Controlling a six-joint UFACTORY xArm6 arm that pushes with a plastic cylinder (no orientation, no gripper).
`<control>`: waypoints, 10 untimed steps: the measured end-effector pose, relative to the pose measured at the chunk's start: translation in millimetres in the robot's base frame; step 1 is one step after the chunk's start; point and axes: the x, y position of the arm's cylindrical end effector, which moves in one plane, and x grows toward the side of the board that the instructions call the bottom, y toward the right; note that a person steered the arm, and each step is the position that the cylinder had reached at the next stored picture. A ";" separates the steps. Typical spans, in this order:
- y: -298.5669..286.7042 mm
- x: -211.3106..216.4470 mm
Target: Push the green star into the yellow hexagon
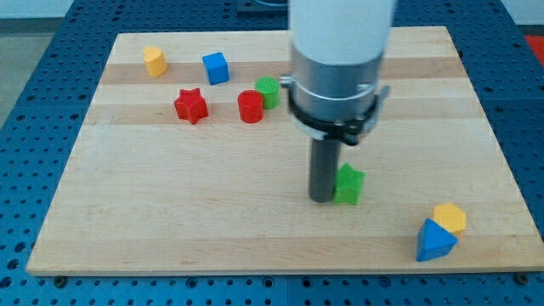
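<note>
My tip point(322, 200), a bare rod with nothing to clench, touches the green star's point(348, 184) left side, mid-bench point(170, 212). The yellow hexagon point(450, 218) sits lower right, against the blue triangle point(434, 241).

The big white arm housing point(342, 34) runs off the view's top edge, so its upper part is cut off. The rod covers the left edge of the green star point(349, 184) – most of it shows, and I can't tell if my tip point(321, 199) actually touches it. The green cylinder point(269, 91) is partly hidden behind the red cylinder point(250, 107). The blue triangular block point(435, 240) hides the lower part of the yellow hexagon point(450, 218).
</note>
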 end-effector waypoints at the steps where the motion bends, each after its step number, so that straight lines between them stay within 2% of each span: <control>1: 36.9 0.6; 2: 55.5 0.6; 3: 19.6 -10.9; 4: 62.5 -9.7; 5: 83.4 -29.0; 6: 40.0 -34.7; 7: 75.5 -58.8; 8: 136.6 -74.0; 10: 142.3 -28.9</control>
